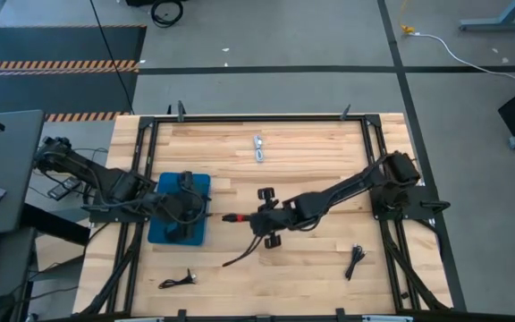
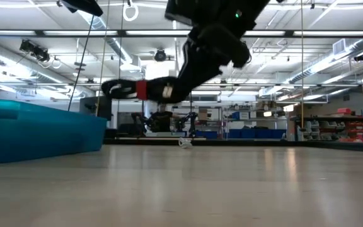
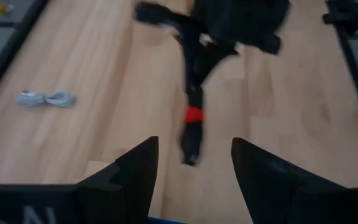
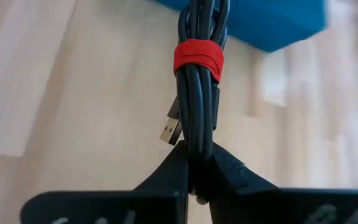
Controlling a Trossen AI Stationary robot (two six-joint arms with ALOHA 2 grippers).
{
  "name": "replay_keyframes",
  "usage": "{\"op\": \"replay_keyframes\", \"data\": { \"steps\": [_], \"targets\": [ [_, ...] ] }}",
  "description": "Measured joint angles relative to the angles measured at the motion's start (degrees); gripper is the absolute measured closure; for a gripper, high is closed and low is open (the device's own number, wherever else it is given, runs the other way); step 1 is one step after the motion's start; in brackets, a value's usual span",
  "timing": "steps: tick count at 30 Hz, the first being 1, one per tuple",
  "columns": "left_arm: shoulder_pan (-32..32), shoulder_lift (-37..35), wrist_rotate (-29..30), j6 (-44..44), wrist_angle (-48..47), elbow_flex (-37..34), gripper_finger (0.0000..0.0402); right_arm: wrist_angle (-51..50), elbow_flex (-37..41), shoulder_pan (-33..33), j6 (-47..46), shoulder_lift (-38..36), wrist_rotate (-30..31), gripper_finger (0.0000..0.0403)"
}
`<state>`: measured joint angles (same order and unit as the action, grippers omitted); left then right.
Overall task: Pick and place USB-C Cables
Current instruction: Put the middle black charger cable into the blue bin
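The right end effector [image 4: 197,171] is clamped on a black cable bundle [image 4: 199,93] with a red strap, held above mid-table. Its long axis points toward the blue bin [image 1: 179,210] near the table's left edge, just short of the rim. The left end effector [image 3: 194,168] waits over the bin, fingers spread, apparently empty.

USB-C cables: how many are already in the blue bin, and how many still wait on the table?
Whether any cable lies in the blue bin cannot be seen; the left gripper, open, covers it. In hand: the right gripper is shut on a black cable with a red strap, near the bin. Left on the table: the white cable and two black cables.
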<state>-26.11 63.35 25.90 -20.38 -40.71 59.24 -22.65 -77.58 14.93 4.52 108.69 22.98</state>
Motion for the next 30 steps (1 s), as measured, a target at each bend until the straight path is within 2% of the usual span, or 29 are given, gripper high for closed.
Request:
{"op": "replay_keyframes", "data": {
  "steps": [7, 13, 16, 21, 26, 30],
  "targets": [
    [0.2, 4.7, -0.2, 1.2, -0.3, 0.0, 0.0167, 2.3, 0.0, -2.0, 4.3, -4.2, -0.4, 0.0372],
    [2.0, 9.1, 3.7, 2.9, -0.1, 0.0, 0.0133, 4.0, 0.0, -1.6, 5.1, -4.9, -2.6, 0.0372],
    [3.0, 10.5, 2.7, 4.5, 1.0, 0.0, 0.0124, 4.6, 0.0, -1.3, 5.1, -4.8, -3.1, 0.0372],
    [4.6, 12.7, -1.3, 4.6, 1.9, 0.0, 0.0123, 6.1, 0.0, -1.0, 5.2, -4.8, -3.1, 0.0372],
    [4.8, 13.6, -1.8, 4.6, 2.3, 0.0, 0.0123, 6.8, 0.0, -0.9, 5.7, -4.8, -3.2, 0.0372],
    [4.7, 13.6, -1.8, 4.5, 3.2, 0.0, 0.0147, 6.7, 0.0, -0.9, 5.7, -4.8, -3.5, 0.0372]
  ]
}}
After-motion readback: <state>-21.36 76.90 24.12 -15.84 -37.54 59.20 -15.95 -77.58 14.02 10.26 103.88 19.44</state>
